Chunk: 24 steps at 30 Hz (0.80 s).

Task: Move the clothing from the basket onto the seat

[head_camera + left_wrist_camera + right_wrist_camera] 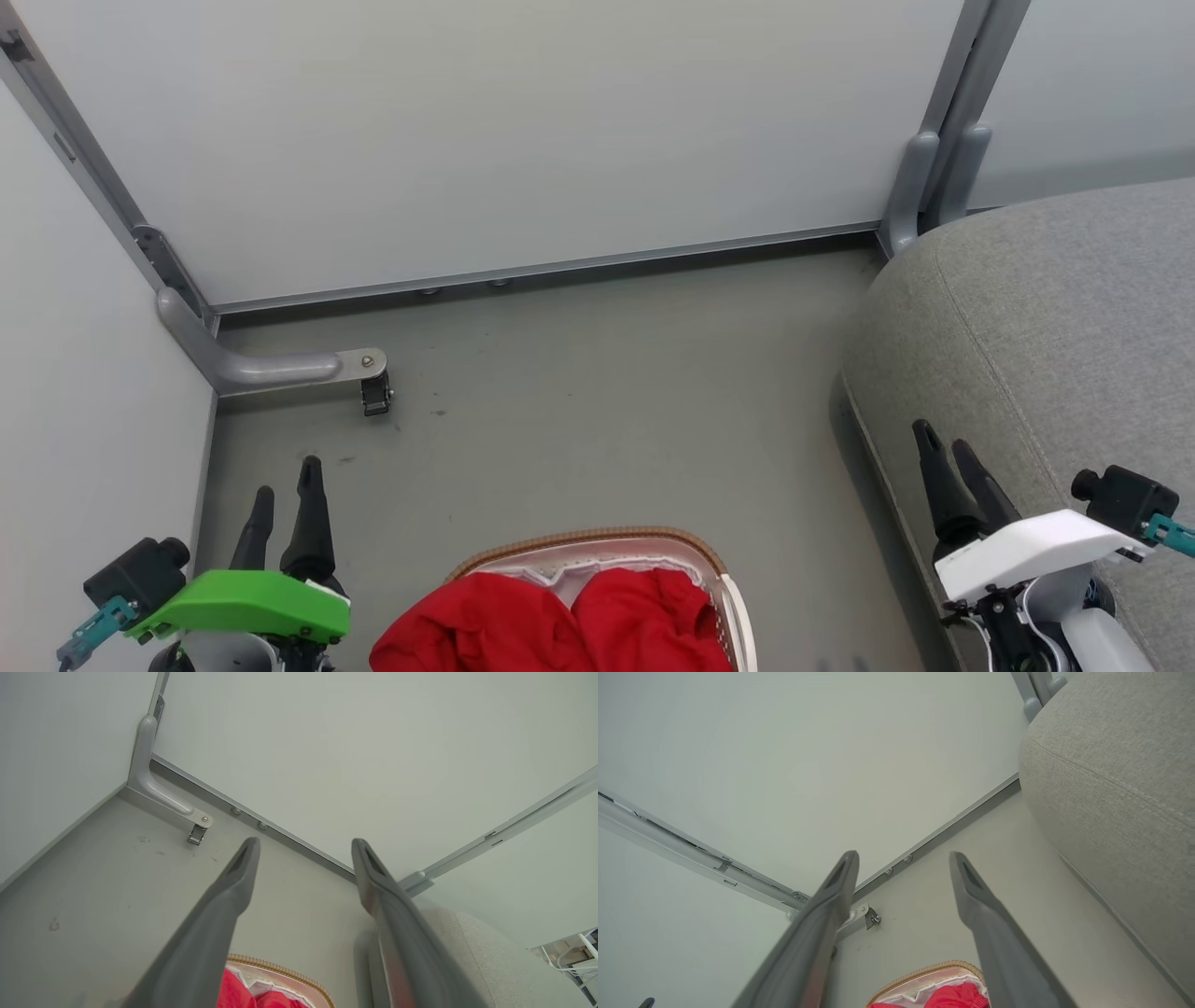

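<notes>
1. Red clothing (560, 621) lies bunched inside the basket (597, 539) in two humps side by side. The left hump reaches out past the rim. A strip of white liner (597, 569) shows behind the fabric.
2. Basket stands on the grey floor (607, 392), roughly mid-width and well apart from the floor's far edge, where the pale wall panel (485, 131) comes down. Brown woven rim faces that far edge.
3. Seat (1055, 327), grey fabric w/ a stitched seam, takes up the floor's right side. It's near the basket, w/ a band of bare floor between them. Its far end sits close to the far-right corner post (934, 177).
4. Left gripper (288, 478), green cover, hangs over the floor by its left edge, beside the basket but apart from it. Fingers spread wide & empty; left wrist view confirms.
5. Right gripper (941, 437), white cover, hangs over the seat's left edge. Fingers also spread, gripping nothing; right wrist view shows floor through the gap.
6. Metal bracket foot (271, 369) w/ a small black caster (376, 397) sits at the floor's far-left corner.
</notes>
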Tool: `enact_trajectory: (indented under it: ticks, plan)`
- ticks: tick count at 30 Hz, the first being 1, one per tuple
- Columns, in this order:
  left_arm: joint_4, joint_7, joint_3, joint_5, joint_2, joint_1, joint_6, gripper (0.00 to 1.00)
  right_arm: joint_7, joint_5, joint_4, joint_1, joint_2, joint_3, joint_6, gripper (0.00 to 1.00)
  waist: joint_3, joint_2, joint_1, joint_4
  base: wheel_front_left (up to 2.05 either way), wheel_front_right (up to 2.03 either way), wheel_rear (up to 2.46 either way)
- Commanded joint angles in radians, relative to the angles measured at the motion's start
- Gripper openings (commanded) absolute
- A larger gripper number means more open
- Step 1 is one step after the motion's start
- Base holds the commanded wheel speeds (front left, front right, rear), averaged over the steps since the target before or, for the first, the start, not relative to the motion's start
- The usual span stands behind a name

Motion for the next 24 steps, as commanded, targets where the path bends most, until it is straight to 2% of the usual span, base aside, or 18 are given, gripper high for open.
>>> enact_trajectory:
  ticks: [1,24]
  plan:
    - [-0.009,-0.011,-0.004,0.04,0.004,-0.013,-0.001,1.0,-0.012,-0.032,-0.004,-0.019,-0.013,0.008,0.0,1.0,0.0,0.0,-0.0001,0.0,0.0,0.0,0.0]
    - [0.014,-0.075,-0.049,0.317,0.016,-0.008,-0.003,1.0,-0.077,-0.28,0.006,-0.028,-0.034,0.051,0.0,1.0,0.007,0.0,-0.0001,0.004,0.0,0.0,0.0]
